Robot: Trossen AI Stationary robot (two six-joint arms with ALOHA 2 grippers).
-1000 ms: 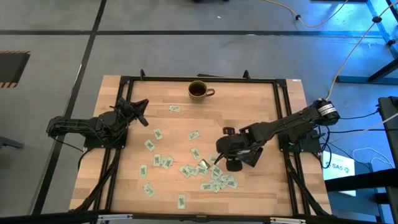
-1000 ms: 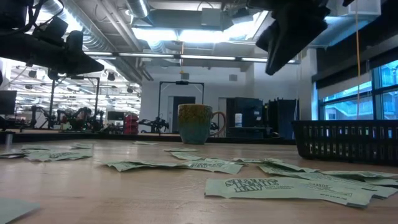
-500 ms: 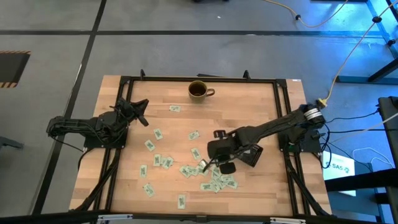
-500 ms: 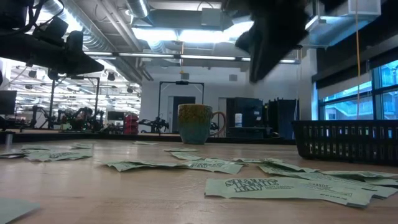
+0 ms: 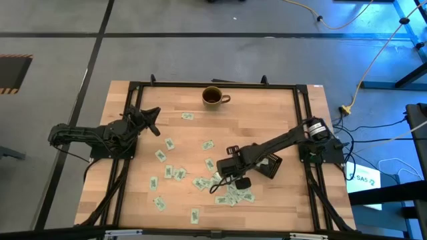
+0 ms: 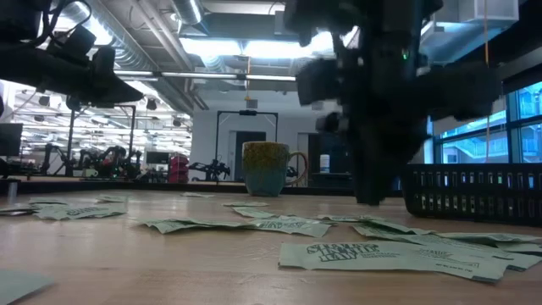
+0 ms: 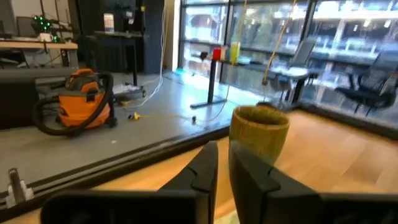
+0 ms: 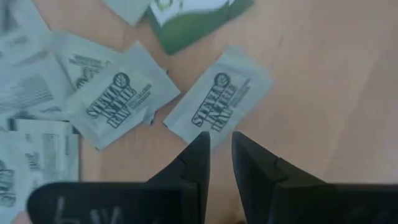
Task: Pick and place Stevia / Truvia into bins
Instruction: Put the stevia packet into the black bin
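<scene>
Right gripper (image 8: 216, 146) (fingers nearly together, gripping nothing) hovers over Stevia sachets (image 8: 217, 106).

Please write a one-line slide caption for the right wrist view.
Right gripper hovers over pale green paper Stevia sachets on the wooden table.

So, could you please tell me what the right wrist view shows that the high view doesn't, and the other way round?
Only the right wrist view shows the print on the sachets, with the right gripper just above one, its jaws nearly together. Only the high view shows the mug, the black tray and the left gripper waiting near the table's left edge. Both show scattered sachets on the wooden table.
</scene>
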